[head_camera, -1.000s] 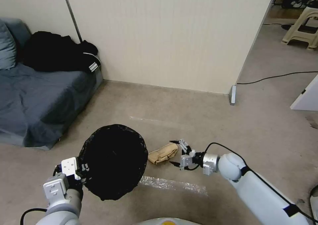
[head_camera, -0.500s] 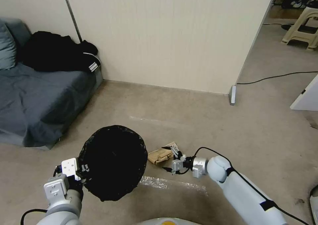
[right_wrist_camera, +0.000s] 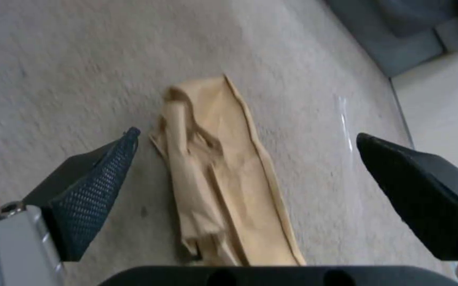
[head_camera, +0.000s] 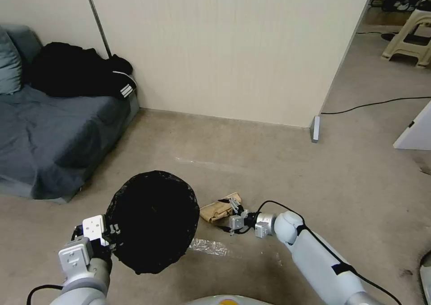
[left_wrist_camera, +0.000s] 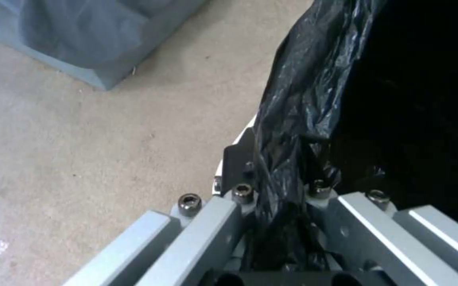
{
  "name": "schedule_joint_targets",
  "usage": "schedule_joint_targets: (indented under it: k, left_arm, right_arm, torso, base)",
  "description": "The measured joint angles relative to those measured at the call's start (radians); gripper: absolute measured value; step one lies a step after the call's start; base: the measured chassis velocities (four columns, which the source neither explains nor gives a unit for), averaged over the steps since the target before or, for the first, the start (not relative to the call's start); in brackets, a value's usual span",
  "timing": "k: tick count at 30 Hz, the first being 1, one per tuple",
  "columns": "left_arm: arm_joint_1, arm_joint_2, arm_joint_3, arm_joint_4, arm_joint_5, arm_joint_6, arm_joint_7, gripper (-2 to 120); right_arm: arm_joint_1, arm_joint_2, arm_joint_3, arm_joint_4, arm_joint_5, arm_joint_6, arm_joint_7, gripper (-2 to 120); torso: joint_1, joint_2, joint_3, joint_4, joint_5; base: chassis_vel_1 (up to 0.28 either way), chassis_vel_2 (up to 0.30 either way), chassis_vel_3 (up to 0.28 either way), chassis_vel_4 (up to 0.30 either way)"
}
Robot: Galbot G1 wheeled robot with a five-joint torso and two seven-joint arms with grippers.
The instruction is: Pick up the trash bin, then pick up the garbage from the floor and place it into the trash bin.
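Reaching lower and further left than a second ago, my right gripper (head_camera: 226,214) has closed the gap to the crumpled tan paper bag (head_camera: 218,209) and now sits right at its right end, where before it hung a little off to the right. Its jaws are spread wide and hold nothing. In the right wrist view the paper bag (right_wrist_camera: 221,174) lies flat on the floor (right_wrist_camera: 59,63), lengthwise between the two dark fingertips (right_wrist_camera: 99,180), with carpet showing on either side of it, so I judge the pads are not yet touching it.

My left gripper (head_camera: 109,233) has not shifted: it is clenched on the near-left rim of the trash bin (head_camera: 152,219), which I hold lifted at my left with its black-lined mouth tipped up towards my head. The left wrist view shows the black bag liner (left_wrist_camera: 292,131) pinched between my metal fingers (left_wrist_camera: 239,167), the rim folded into the grip.

So the bin half of the job looks done, and the first piece of garbage is lined up for a grasp. The bag is thin and lies flat on the floor, so I expect I must go low enough for the pads to catch its creased ridge before closing. The bin waits just left of the bag, a short carry away.
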Motion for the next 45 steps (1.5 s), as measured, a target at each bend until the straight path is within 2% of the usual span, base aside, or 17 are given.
schedule_joint_targets:
  k: [10, 13, 14, 16, 17, 19, 20, 22, 26, 29, 33, 35, 36, 37, 45]
  left_arm:
    - [0.005, -0.001, 0.002, 0.0, 0.009, 0.0, 0.0, 1]
    - [0.009, -0.001, 0.001, 0.0, 0.009, -0.001, 0.0, 1]
    - [0.009, -0.001, 0.001, 0.0, 0.009, -0.001, 0.0, 1]
    - [0.012, -0.001, 0.001, 0.0, 0.01, -0.002, 0.0, 1]
    - [0.012, -0.001, 0.001, 0.0, 0.01, -0.002, 0.0, 1]
    - [0.013, -0.001, 0.002, 0.0, 0.012, -0.002, 0.0, 1]
    - [0.013, -0.001, 0.002, 0.0, 0.012, -0.002, 0.0, 1]
    - [0.014, -0.001, 0.002, 0.0, 0.013, -0.002, 0.0, 1]
    - [0.014, -0.001, 0.002, 0.0, 0.013, -0.002, 0.0, 1]
    - [0.013, -0.001, 0.003, 0.002, 0.013, -0.002, 0.0, 1]
    - [0.012, -0.001, 0.004, 0.004, 0.014, -0.002, 0.0, 1]
    - [0.012, 0.0, 0.005, 0.005, 0.013, -0.002, 0.0, 1]
    - [0.012, 0.0, 0.005, 0.005, 0.013, -0.002, 0.0, 1]
    - [0.012, 0.0, 0.005, 0.005, 0.013, -0.002, 0.0, 1]
    - [0.017, 0.002, 0.003, 0.008, 0.011, -0.004, 0.0, 1]
  right_arm:
    - [0.054, 0.039, 0.037, -0.114, -0.054, 0.025, 0.016, 96]
    - [0.086, 0.059, 0.058, -0.189, -0.073, 0.038, 0.022, 86]
    - [0.086, 0.059, 0.058, -0.189, -0.073, 0.038, 0.022, 86]
    - [0.102, 0.07, 0.066, -0.222, -0.079, 0.044, 0.023, 76]
    - [0.102, 0.07, 0.066, -0.222, -0.079, 0.044, 0.023, 76]
    - [0.115, 0.079, 0.07, -0.248, -0.08, 0.046, 0.024, 65]
    - [0.115, 0.079, 0.07, -0.248, -0.08, 0.046, 0.024, 65]
    - [0.128, 0.088, 0.073, -0.268, -0.08, 0.048, 0.025, 53]
    - [0.132, 0.092, 0.073, -0.276, -0.078, 0.048, 0.025, 44]
    - [0.134, 0.096, 0.072, -0.28, -0.072, 0.048, 0.026, 28]
    - [0.134, 0.096, 0.07, -0.28, -0.066, 0.048, 0.026, 19]
    - [0.134, 0.095, 0.068, -0.282, -0.057, 0.048, 0.026, 8]
    - [0.134, 0.095, 0.068, -0.282, -0.057, 0.048, 0.026, 8]
    - [0.134, 0.094, 0.068, -0.283, -0.05, 0.048, 0.026, 2]
    - [0.137, 0.094, 0.071, -0.294, -0.028, 0.048, 0.022, 0]
  torso:
    - [0.0, 0.0, 0.0, 0.0, 0.0]
    - [0.0, 0.0, 0.0, 0.0, -0.0001]
    - [0.0, 0.0, 0.0, 0.0, -0.0001]
    - [0.0, 0.0, 0.0, 0.0, 0.0]
    - [0.0, 0.0, 0.0, 0.0, 0.0]
    - [0.0, 0.0, 0.0, 0.0, 0.0]
    - [0.0, 0.0, 0.0, 0.0, 0.0]
    - [0.0, 0.0, 0.0, 0.0, 0.0]
    - [0.0, 0.0, 0.0, 0.0, 0.0]
    - [0.0, 0.0, 0.0, 0.0, 0.0]
    - [0.0, 0.0, 0.0, 0.0, 0.0]
    - [0.0, 0.0, 0.0, 0.0001, 0.0]
    - [0.0, 0.0, 0.0, 0.0001, 0.0]
    - [0.0, 0.0, 0.0, 0.0, 0.0]
    - [0.0, 0.0, 0.0, 0.0, 0.0]
  base:
    - [0.0, 0.0, 0.0, 0.0]
    - [0.0, 0.0, 0.0, 0.0]
    - [0.0, 0.0, 0.0, 0.0]
    - [0.0, 0.0, 0.0, 0.0]
    - [0.0, 0.0, 0.0, 0.0]
    - [0.0, 0.0, 0.0, 0.0]
    - [0.0, 0.0, 0.0, 0.0]
    - [0.0, 0.0, 0.0, 0.0]
    - [0.0, 0.0, 0.0, 0.0]
    - [0.0, 0.0, 0.0, 0.0]
    - [0.0, 0.0, 0.0, 0.0]
    - [0.0, 0.0, 0.0, 0.0]
    - [0.0, 0.0, 0.0, 0.0]
    - [0.0, 0.0, 0.0, 0.0]
    - [0.0, 0.0, 0.0, 0.0]
